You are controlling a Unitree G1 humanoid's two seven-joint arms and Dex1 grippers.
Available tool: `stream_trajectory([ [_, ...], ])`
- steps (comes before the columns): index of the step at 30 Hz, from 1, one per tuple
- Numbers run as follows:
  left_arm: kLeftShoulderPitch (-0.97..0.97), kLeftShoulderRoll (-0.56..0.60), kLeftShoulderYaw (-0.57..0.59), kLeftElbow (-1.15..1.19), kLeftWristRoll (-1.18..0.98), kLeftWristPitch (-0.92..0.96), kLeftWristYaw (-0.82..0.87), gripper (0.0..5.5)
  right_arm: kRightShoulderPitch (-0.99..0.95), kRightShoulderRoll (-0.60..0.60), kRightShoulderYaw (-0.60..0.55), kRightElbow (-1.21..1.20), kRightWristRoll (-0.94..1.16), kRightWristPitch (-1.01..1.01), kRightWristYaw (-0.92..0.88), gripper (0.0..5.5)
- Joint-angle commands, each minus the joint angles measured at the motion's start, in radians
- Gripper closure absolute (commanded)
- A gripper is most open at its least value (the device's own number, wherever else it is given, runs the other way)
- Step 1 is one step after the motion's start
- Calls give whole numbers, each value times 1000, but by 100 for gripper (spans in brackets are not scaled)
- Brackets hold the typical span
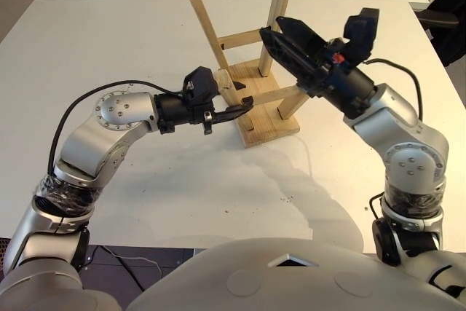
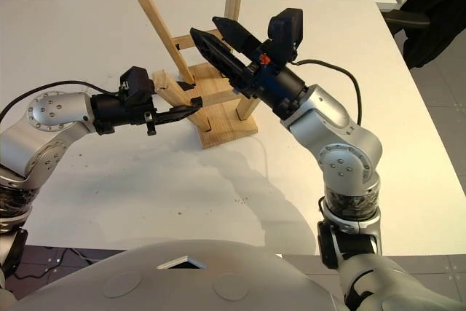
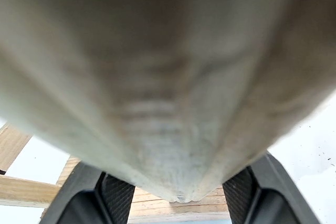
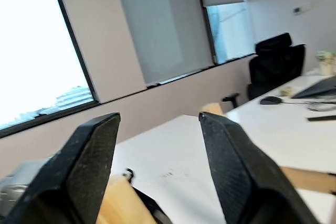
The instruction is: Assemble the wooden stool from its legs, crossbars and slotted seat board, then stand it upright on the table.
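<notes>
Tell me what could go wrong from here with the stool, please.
The far left leg leans instead of standing straight, so it may slip out of the seat board. The right gripper, jaws open, is close among the legs; a nudge could knock them loose. The left gripper at the near crossbar could drag the board along.

White table (image 1: pixel 109 49); bright window (image 4: pixel 31 51); black office chair (image 4: pixel 275 64); beige wall (image 4: pixel 105 35).

pale wood (image 3: pixel 168 77) close-up | end effector (image 3: pixel 176 211) fingers (image 3: pixel 113 198) apart | wooden stool (image 3: pixel 21 192) beyond
</notes>
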Motion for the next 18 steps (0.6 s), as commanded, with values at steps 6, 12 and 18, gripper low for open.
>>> stream_trajectory([
  [6,72,99,-88,88,182,141,20,346,102,1,210,177,-247,100,-43,273],
  [12,58,84,-99,91,181,156,36,346,176,-37,372,359,-377,157,-1,273],
  [18,45,74,-102,108,183,168,44,346,115,4,330,328,-406,102,-16,273],
])
